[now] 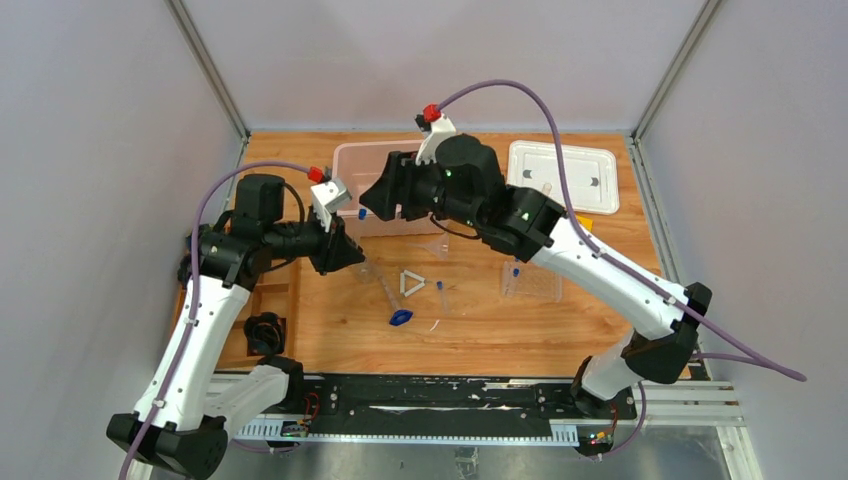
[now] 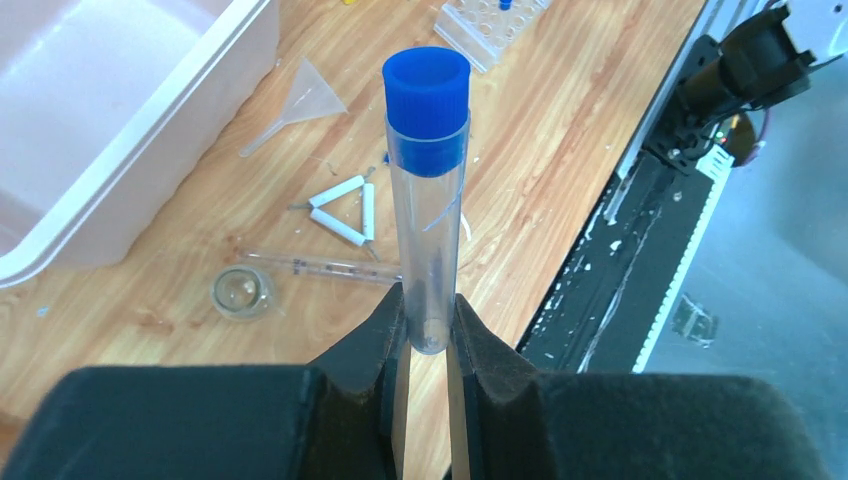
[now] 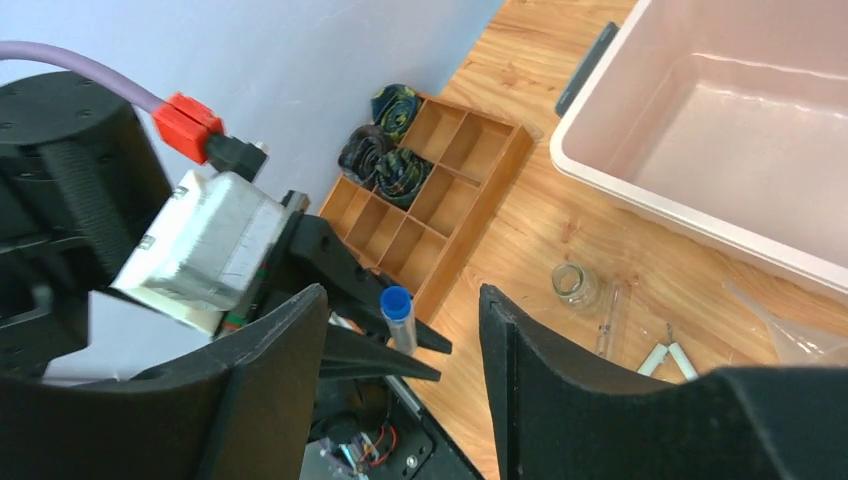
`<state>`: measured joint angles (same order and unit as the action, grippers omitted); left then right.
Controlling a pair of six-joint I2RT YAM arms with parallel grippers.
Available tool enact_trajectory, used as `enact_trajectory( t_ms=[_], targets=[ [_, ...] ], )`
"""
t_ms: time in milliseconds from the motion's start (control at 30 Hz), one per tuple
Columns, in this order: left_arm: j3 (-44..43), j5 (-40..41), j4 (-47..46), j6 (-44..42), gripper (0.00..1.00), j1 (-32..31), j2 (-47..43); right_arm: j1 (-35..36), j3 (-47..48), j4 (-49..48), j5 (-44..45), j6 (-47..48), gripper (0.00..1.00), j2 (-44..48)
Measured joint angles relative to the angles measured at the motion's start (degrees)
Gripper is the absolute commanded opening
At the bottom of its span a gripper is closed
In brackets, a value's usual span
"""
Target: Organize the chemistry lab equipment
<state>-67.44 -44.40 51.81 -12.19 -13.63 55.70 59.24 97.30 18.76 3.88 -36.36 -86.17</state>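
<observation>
A clear tube with a blue cap (image 2: 428, 230) stands upright between the fingers of my left gripper (image 2: 428, 320), which is shut on its lower end. My right gripper (image 3: 400, 300) is open near the same tube (image 3: 400, 318), with its pads standing clear of it. From above, the two grippers meet in front of the pink bin: left gripper (image 1: 352, 240), blue cap, right gripper (image 1: 372, 205). On the table lie a funnel (image 2: 305, 100), a white triangle (image 2: 345, 210), a small beaker (image 2: 241, 292), a glass rod (image 2: 320, 265) and a blue clip (image 1: 400, 318).
The pink bin (image 1: 350, 155) stands at the back, with the white lid (image 1: 562, 178) to its right. A clear tube rack (image 1: 530, 283) sits right of centre, and another capped tube (image 1: 440, 290) lies near the triangle. A wooden compartment tray (image 3: 440, 200) lies at the left edge.
</observation>
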Motion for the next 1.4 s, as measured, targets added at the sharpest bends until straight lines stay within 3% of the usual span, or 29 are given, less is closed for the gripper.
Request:
enact_trajectory(
  t_ms=[133, 400, 1133, 1233, 1300, 1400],
  targets=[
    [0.3, 0.9, 0.6, -3.6, 0.00, 0.0, -0.6, -1.7, 6.3, 6.9, -6.3, 1.7, 0.62, -1.4],
    [0.4, 1.1, 0.9, -6.6, 0.00, 0.0, -0.9, -1.8, 6.9, 12.4, -12.6, 2.3, 0.58, -4.6],
    [2.6, 2.5, 1.4, -10.3, 0.00, 0.0, -1.6, -1.8, 8.0, 11.3, -15.9, 0.5, 0.33, -10.6],
    [2.7, 2.9, 1.6, -10.4, 0.00, 0.0, -1.6, -1.8, 8.0, 11.2, -15.9, 0.3, 0.22, -11.0],
    [2.9, 3.1, 1.5, -10.4, 0.00, 0.0, -1.6, -1.7, 8.0, 11.0, -15.9, 0.3, 0.04, -11.1],
    [3.3, 3.6, 1.6, -10.4, 0.04, 0.0, -1.6, -1.7, 8.0, 11.2, -15.8, 0.3, 0.00, -11.4]
  ],
)
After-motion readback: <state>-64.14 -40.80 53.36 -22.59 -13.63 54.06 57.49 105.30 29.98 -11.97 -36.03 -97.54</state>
